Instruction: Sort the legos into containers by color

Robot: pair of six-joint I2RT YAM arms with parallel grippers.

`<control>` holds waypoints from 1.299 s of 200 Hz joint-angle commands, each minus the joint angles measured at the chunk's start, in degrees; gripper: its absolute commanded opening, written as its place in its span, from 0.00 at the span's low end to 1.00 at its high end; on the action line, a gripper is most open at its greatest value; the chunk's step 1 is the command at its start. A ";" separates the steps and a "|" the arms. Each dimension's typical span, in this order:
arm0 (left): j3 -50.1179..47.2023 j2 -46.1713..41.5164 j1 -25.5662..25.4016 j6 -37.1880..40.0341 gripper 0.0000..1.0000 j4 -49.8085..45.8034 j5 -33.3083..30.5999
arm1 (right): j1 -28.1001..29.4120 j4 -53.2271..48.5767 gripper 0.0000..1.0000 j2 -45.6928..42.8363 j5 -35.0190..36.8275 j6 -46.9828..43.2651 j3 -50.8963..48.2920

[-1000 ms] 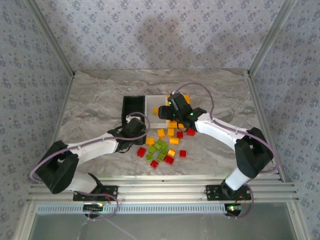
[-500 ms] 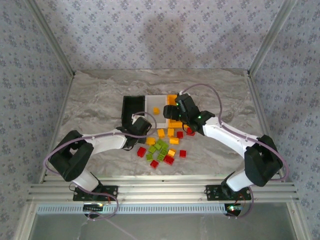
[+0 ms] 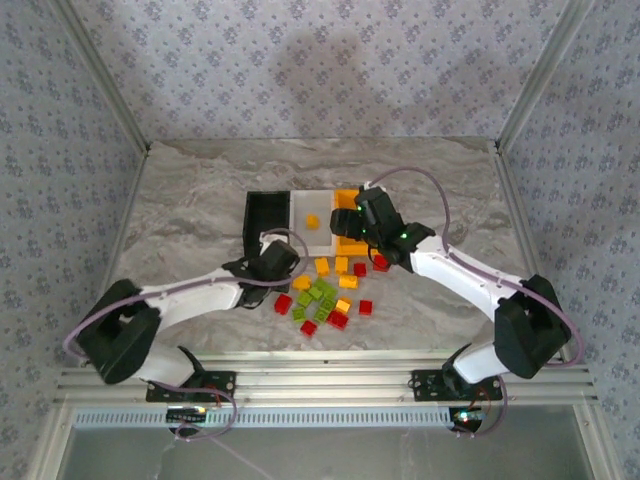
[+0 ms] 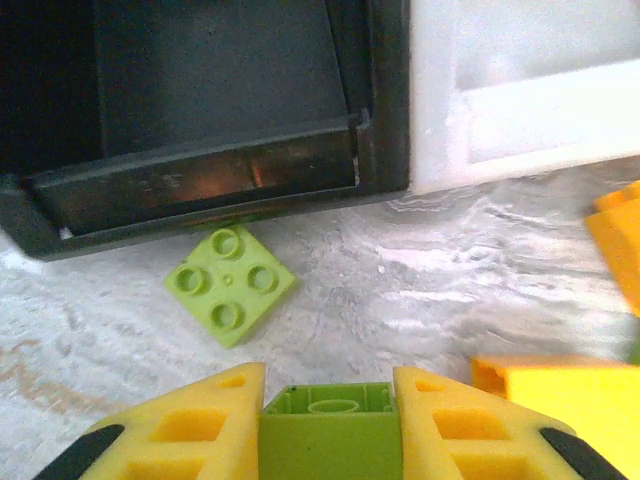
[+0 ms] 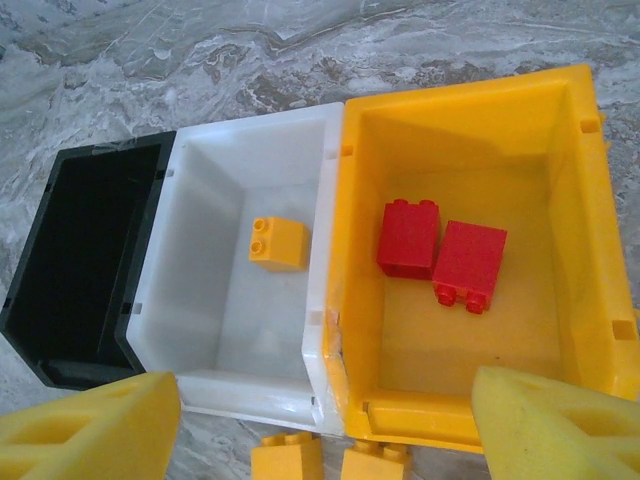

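My left gripper [image 4: 325, 425] is shut on a lime green lego [image 4: 325, 432], its hollow underside facing forward, low over the table in front of the black container [image 4: 200, 190]. A second green lego [image 4: 230, 285] lies flat by that container's near wall. From above, the left gripper [image 3: 275, 258] sits left of the lego pile [image 3: 325, 295]. My right gripper [image 5: 325, 430] hangs open over the near rims of the white container [image 5: 215, 385] and the orange container [image 5: 450, 100]. One orange-yellow lego [image 5: 278, 243] lies in the white one, two red legos [image 5: 408, 238] in the orange one.
Red, orange-yellow and green legos are scattered just in front of the three side-by-side containers. Two orange-yellow legos [image 5: 287, 462] lie against the bins' near walls. The right arm [image 3: 450, 270] reaches in from the right. The table's left and far parts are bare marble.
The left gripper's jaws have closed on the green lego. The right gripper has shifted slightly right, over the orange container, staying open.
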 commanded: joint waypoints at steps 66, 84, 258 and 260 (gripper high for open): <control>16.06 4.32 10.50 4.39 0.27 -1.32 -1.81 | -0.44 -0.90 0.79 -3.57 2.48 2.39 -4.91; 20.65 10.81 12.77 4.45 0.27 -1.50 -2.43 | -0.51 -1.44 0.80 -5.28 2.48 2.63 -6.77; 1.30 -20.19 4.05 -5.91 1.00 -0.84 8.76 | 9.64 -1.69 0.88 -3.20 1.56 10.06 -17.64; 0.75 -20.62 4.02 -6.18 1.00 -0.90 8.71 | 9.71 -1.55 0.88 -2.85 1.72 10.27 -17.58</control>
